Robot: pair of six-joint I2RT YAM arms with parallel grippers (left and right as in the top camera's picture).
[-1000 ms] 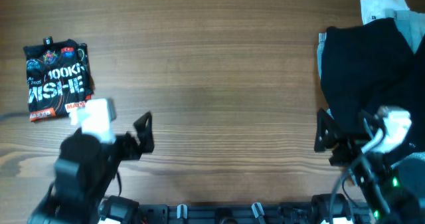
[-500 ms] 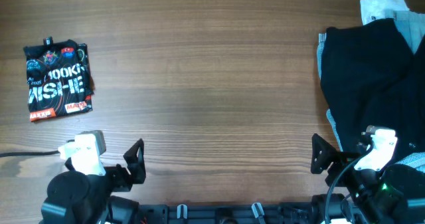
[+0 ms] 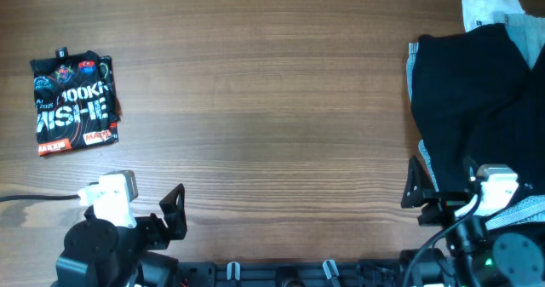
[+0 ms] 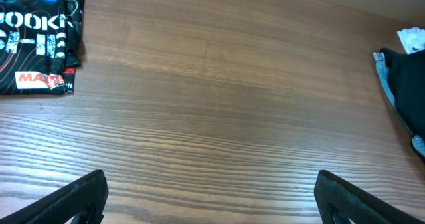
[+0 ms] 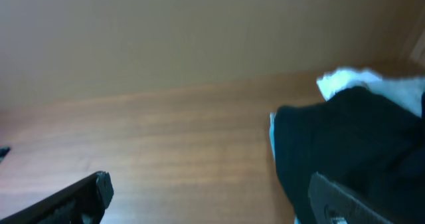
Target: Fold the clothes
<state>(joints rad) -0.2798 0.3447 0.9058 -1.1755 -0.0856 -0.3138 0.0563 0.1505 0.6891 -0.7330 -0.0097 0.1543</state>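
Note:
The black T-shirt with white "100K" lettering (image 3: 73,104) lies folded into a small square at the table's far left. It also shows in the left wrist view (image 4: 36,41) at the top left. My left gripper (image 3: 174,212) is open and empty at the front left edge, well below the shirt; its spread jaws (image 4: 211,197) frame bare wood. My right gripper (image 3: 415,189) is open and empty at the front right edge, beside a pile of dark clothes (image 3: 477,100); its jaws (image 5: 212,197) hold nothing.
The pile at the right holds a black garment (image 5: 352,144), a light blue piece (image 3: 413,74) and a white piece (image 3: 485,10). A cable (image 3: 34,198) runs along the front left. Wooden tabletop (image 3: 272,108) lies between shirt and pile.
Both arms have pulled back toward the front edge. The left gripper moved down and away from the folded shirt. The right gripper shifted slightly near the pile. The shirt stayed put.

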